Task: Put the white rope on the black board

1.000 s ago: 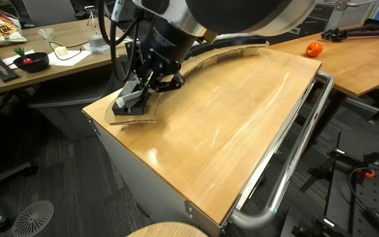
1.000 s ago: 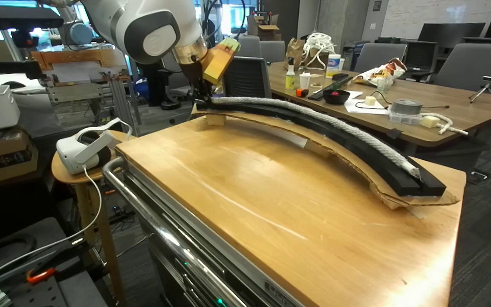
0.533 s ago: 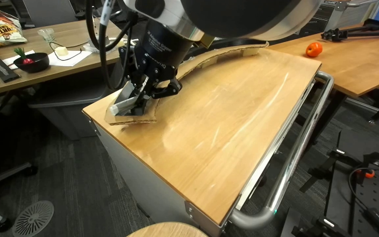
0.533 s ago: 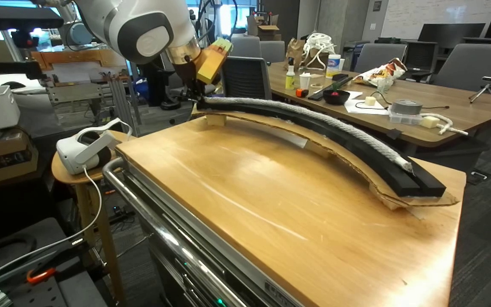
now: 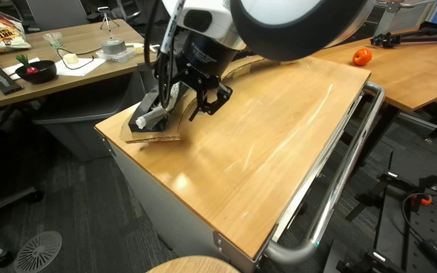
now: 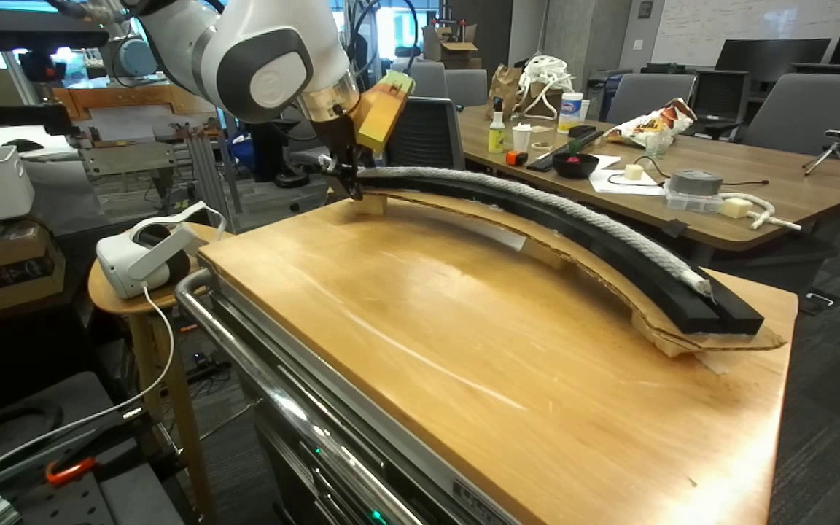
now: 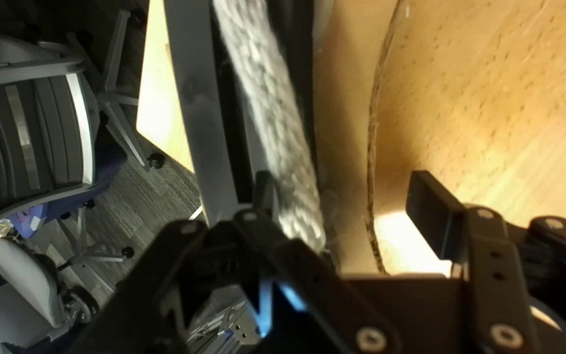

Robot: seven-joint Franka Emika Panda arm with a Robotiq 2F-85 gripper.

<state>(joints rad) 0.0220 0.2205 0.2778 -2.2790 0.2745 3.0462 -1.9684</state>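
The white rope (image 6: 573, 210) lies lengthwise along the curved black board (image 6: 628, 270), its frayed end short of the board's tip. In an exterior view the other end of the rope (image 5: 151, 116) rests at the near tip of the board (image 5: 141, 108). In the wrist view the rope (image 7: 273, 103) slants across the groove of the board (image 7: 192, 108); whether it sits down inside is unclear. My gripper (image 7: 342, 201) is open. One finger is beside the rope, the other out over the tabletop. The rope runs between them, close to the first finger, not clamped.
The board stands on a cardboard base (image 6: 566, 259) on the wooden tabletop (image 6: 464, 313). A chrome rail (image 6: 281, 401) runs along the cart's side. A brown table (image 6: 763, 182) behind holds a black bowl, tape, a chip bag and more rope. A headset (image 6: 143, 251) lies on a stool.
My gripper has opened and let go of the rope. It moved only a little, staying near the board's tip. The rope's free end shifted slightly.
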